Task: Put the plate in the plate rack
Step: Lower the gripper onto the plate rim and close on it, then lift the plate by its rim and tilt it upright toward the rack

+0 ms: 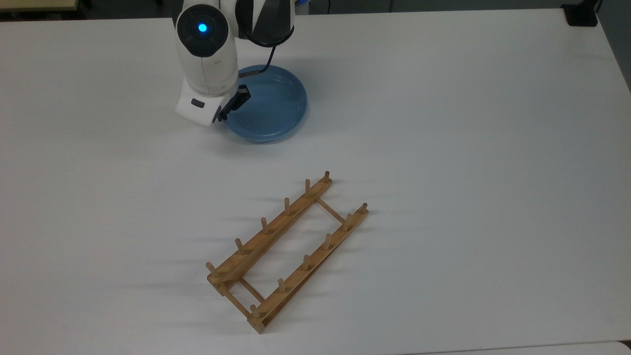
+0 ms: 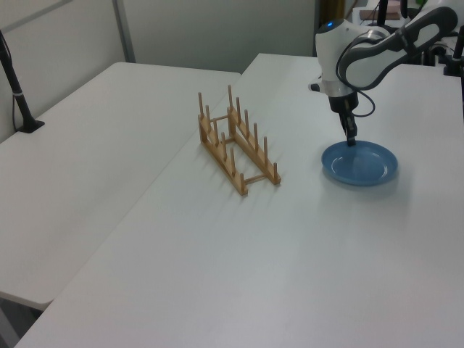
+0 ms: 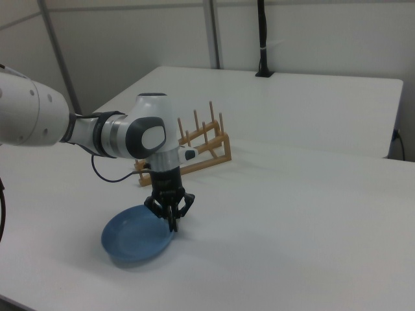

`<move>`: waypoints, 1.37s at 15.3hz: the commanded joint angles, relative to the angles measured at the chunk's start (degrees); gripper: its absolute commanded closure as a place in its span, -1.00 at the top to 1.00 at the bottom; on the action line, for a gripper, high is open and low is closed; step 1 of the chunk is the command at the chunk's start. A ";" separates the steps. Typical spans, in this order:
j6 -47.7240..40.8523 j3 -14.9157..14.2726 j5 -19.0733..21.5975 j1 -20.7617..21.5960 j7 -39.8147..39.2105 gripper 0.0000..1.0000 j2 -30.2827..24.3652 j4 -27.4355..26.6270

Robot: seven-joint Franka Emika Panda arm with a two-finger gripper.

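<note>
Gripping looks like the step in hand: in the right view the gripper (image 3: 172, 223) has its fingers pinched on the right rim of the plate (image 3: 133, 240), which lies flat on the table (image 3: 292, 220). Next, by my reading, comes lifting it and tipping it upright. Farther back, well apart, the plate rack (image 3: 194, 146) stands with nothing between its pegs

White arm (image 2: 341, 54), black joints, blue light
</note>
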 commanded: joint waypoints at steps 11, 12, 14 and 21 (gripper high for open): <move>-7.29 -0.28 1.87 0.52 10.72 -1.00 -3.12 23.57; -6.06 -0.28 1.70 0.61 13.19 -1.00 -3.12 24.73; 0.59 -0.10 1.17 0.70 18.19 -1.00 -3.21 25.70; 23.11 -0.01 -7.86 3.42 32.87 -1.00 -0.75 25.27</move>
